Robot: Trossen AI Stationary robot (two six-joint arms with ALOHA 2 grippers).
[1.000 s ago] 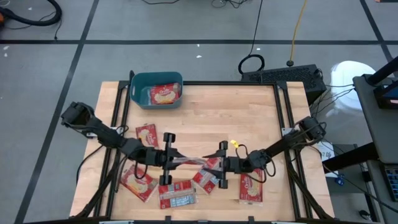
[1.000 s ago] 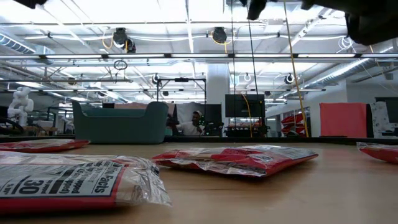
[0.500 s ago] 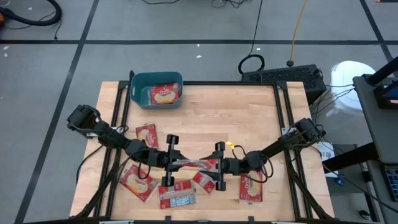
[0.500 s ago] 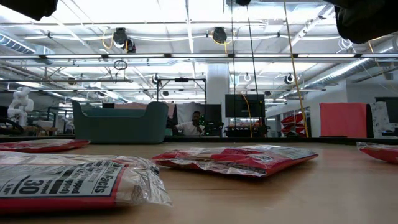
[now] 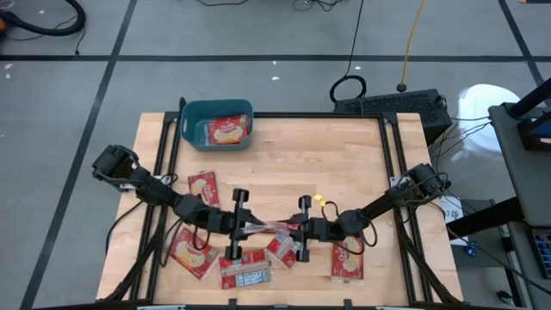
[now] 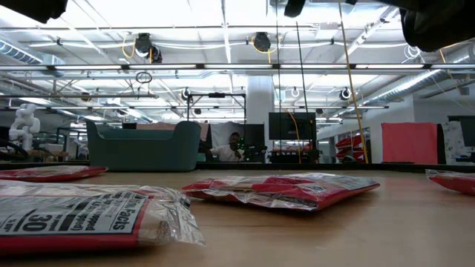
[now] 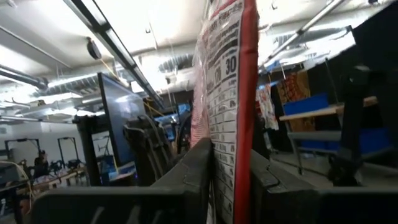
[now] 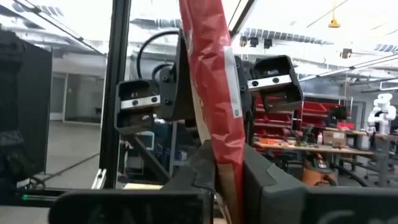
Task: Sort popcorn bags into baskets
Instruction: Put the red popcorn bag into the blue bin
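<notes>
1. Red bag [image 5: 269, 228] hangs above the table [image 5: 344, 164] at its near middle, stretched between your two grippers.
2. Your left gripper [image 5: 245, 227] is clamped on one end; in the left wrist view the bag [image 7: 225, 99] stands on edge between the fingers [image 7: 193, 168].
3. Your right gripper [image 5: 293, 229] is clamped on the other end; its wrist view shows the bag [image 8: 214, 93] pinched there too.
4. Teal bin [image 5: 191, 119] sits at the far left corner with one packet [image 5: 226, 130] inside.
5. Other packets [image 5: 348, 263] lie flat along the near edge.
</notes>
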